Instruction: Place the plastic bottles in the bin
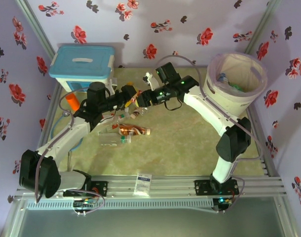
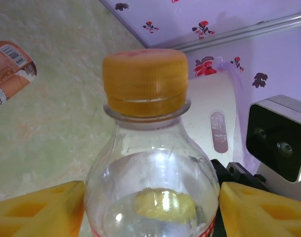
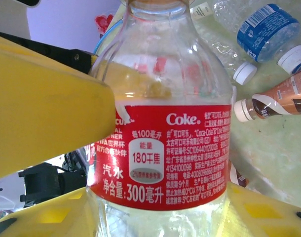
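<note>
A clear plastic bottle (image 1: pixel 136 102) with an orange cap (image 2: pixel 144 79) and a red Coke label (image 3: pixel 175 153) hangs above the table between both grippers. My right gripper (image 3: pixel 160 217) is shut on its lower body, with a yellow finger pressed against each side. My left gripper (image 2: pixel 150 207) stands open around the bottle's shoulder, with a thin gap at its right finger (image 2: pixel 259 212). In the top view the left gripper (image 1: pixel 131 98) and right gripper (image 1: pixel 143 98) meet at mid-table. The white bin (image 1: pixel 237 101) stands at the back right with bottles (image 1: pixel 224 78) inside.
More bottles lie on the table: an amber one (image 1: pixel 133 131), a clear one (image 1: pixel 111 138), a blue-labelled one (image 3: pixel 266 27) and a brown one (image 3: pixel 279 101). A white box with a blue lid (image 1: pixel 82 61) stands back left, an orange cylinder (image 1: pixel 71 102) beside it.
</note>
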